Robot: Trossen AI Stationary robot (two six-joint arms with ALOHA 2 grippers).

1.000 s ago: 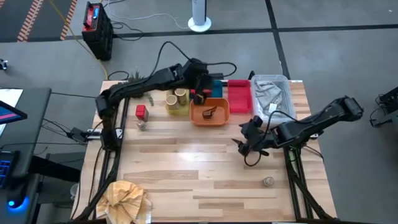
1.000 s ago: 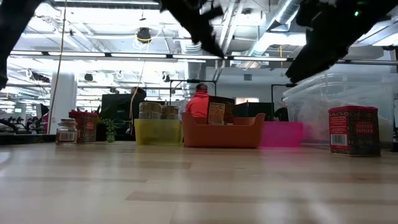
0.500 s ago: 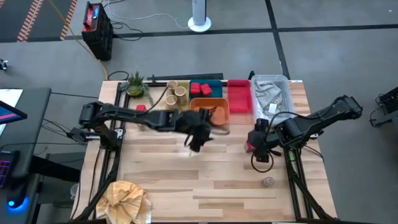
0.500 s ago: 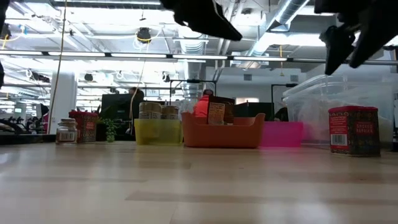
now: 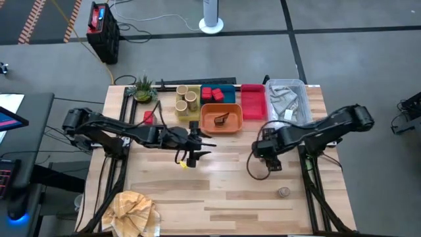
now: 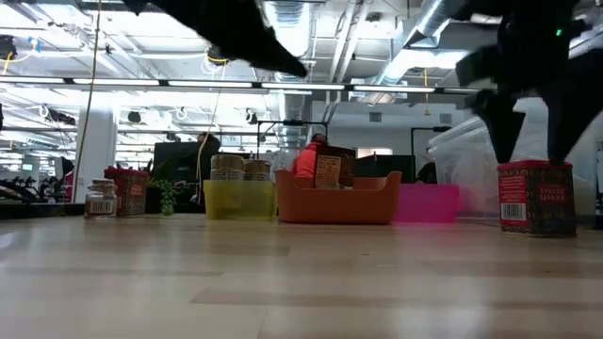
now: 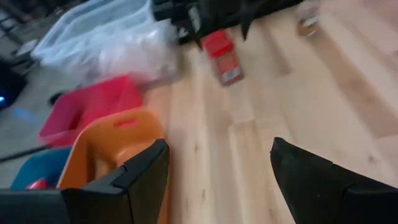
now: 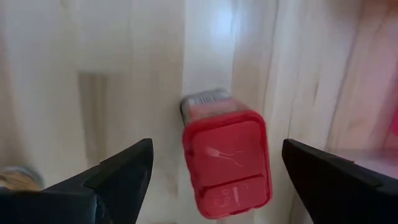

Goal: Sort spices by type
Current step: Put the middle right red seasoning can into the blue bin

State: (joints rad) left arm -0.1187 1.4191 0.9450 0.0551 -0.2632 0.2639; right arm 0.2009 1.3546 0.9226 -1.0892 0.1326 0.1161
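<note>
We judge the sort well along: three tan jars [image 5: 186, 100] and red tins [image 5: 212, 93] sit in trays. Left loose are a red tin [image 8: 226, 157] under the spread, empty right end effector [image 5: 264, 149], another tin [image 5: 148, 117], and probably two small shakers; the left end effector [image 5: 191, 150] hangs released.

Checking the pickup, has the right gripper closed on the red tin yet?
No. In the right wrist view the right gripper is open, its fingers spread wide on either side of the red tin, clear of it.

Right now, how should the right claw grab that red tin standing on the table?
Probably from straight above, pinching the red tin's two flat opposite sides just under its lid. It stands upright alone on the wood, and the open right claw hangs above it, one finger on each side.
</note>
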